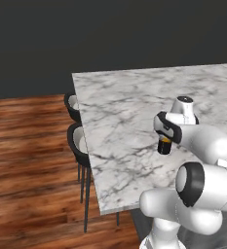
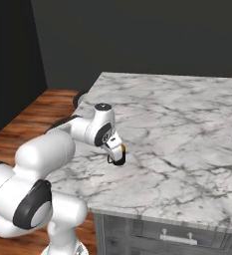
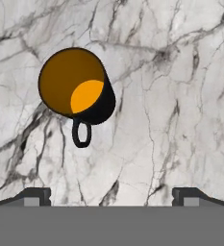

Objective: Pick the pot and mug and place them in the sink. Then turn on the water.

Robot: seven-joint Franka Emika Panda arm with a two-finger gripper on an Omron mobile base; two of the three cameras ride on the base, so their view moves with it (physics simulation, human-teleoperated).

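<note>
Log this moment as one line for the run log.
stage: reaching for mug | end effector: open, above counter, holding nothing | mug: upright on counter, not gripped | sink step: not yet done

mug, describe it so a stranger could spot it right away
Find the white marble counter. Near its front, just below the robot's end effector, stands the mug. It is a small black cylinder with an orange inside and one loop handle.

Even, flat rendered light, sharp throughout with no blur or glare; the marble surface [image 1: 129, 112] is bright, the back wall [image 1: 85, 34] dim, shadows barely visible.
</note>
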